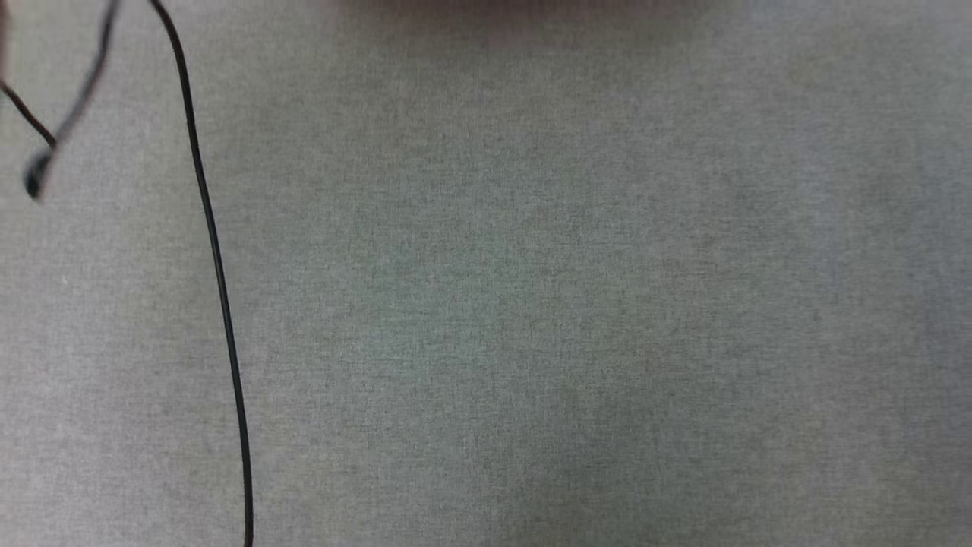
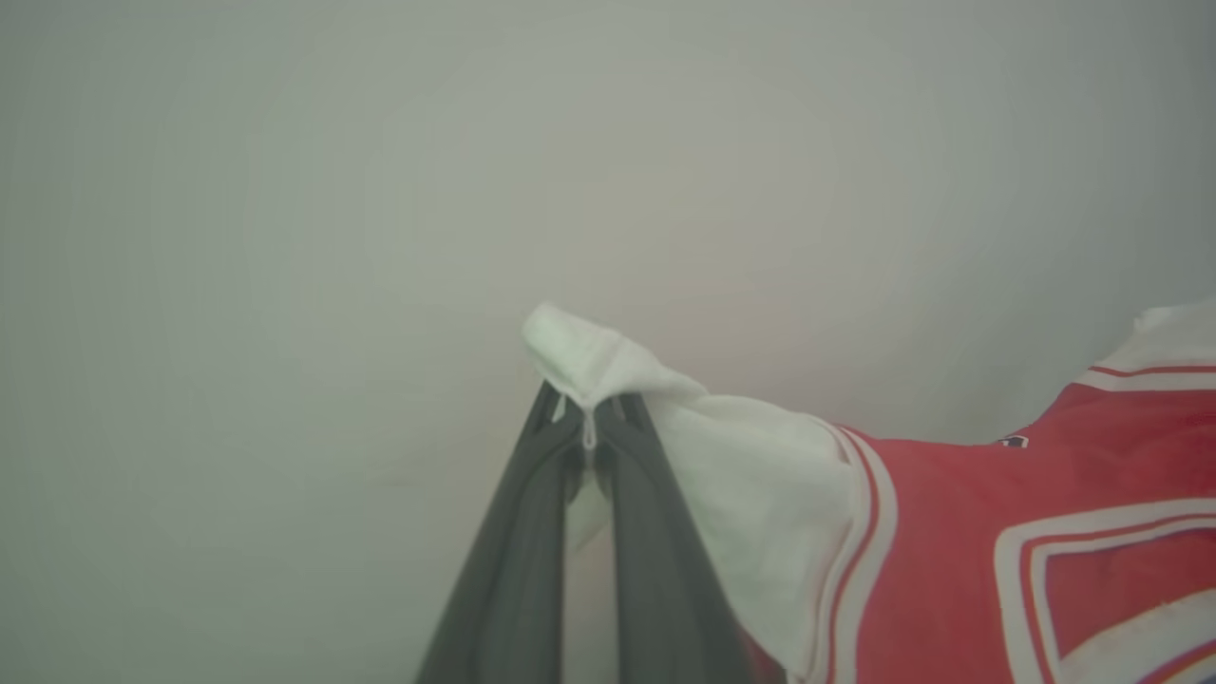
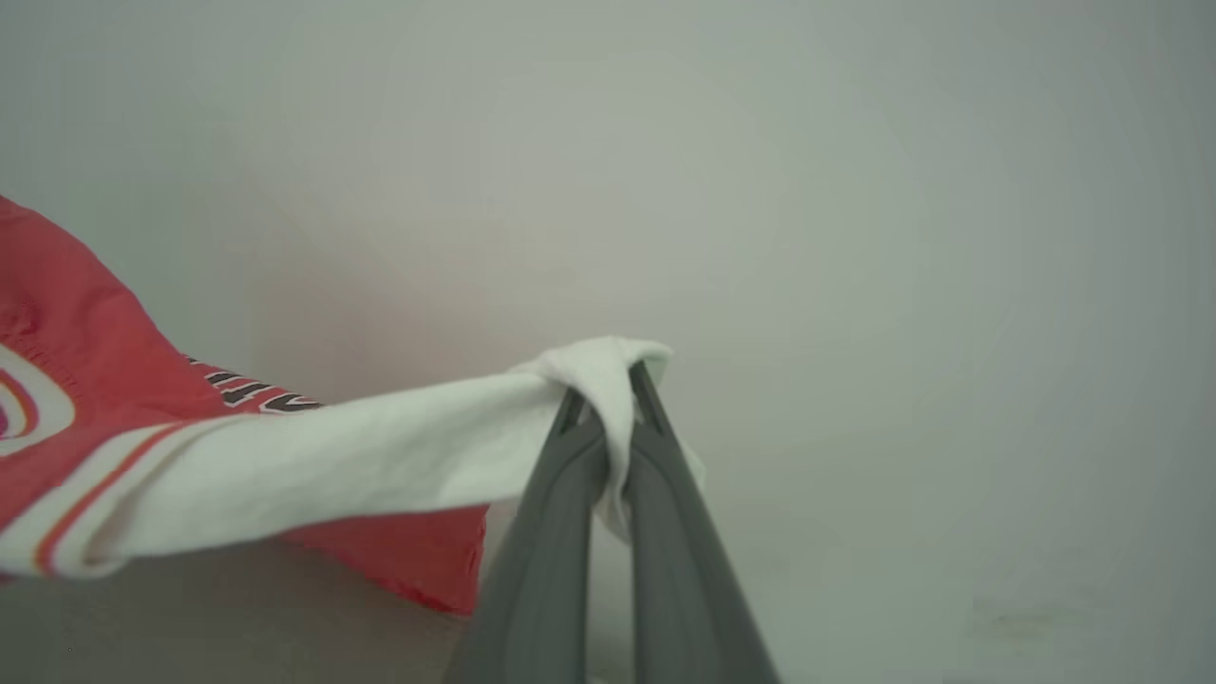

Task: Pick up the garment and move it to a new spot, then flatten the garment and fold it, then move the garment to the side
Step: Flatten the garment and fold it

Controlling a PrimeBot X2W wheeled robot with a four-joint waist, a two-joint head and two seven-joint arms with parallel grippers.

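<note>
- While the left gripper presses its two dark fingers together on a white sleeve of the garment, the cloth bunches into a small peak above the fingertips. A thin fold of white shows in the slit between them.
- From that pinch the sleeve runs toward the right of the left wrist view, past red-and-white stripe trim at the seam, into the red body. A white-outlined shape shows on the red (the frame edge cuts it off, so I cannot tell what it is).
- The right gripper is likewise clamped on white sleeve fabric, which wraps over and between its fingertips and hangs a little way down behind them.
- In the right wrist view that sleeve stretches taut to the left toward the red body, where stripe trim, part of a rounded white shape and a row of dark letters show. A red edge hangs below the sleeve.
- The garment is held by a sleeve in each claw, against a plain, blurred, pale grey background in both wrist views.
- The head view looks down on a grey cloth surface. A thin black cable runs from the top edge to the bottom edge at the left.
- A second lead near the left edge ends in a small dark tip.
</note>
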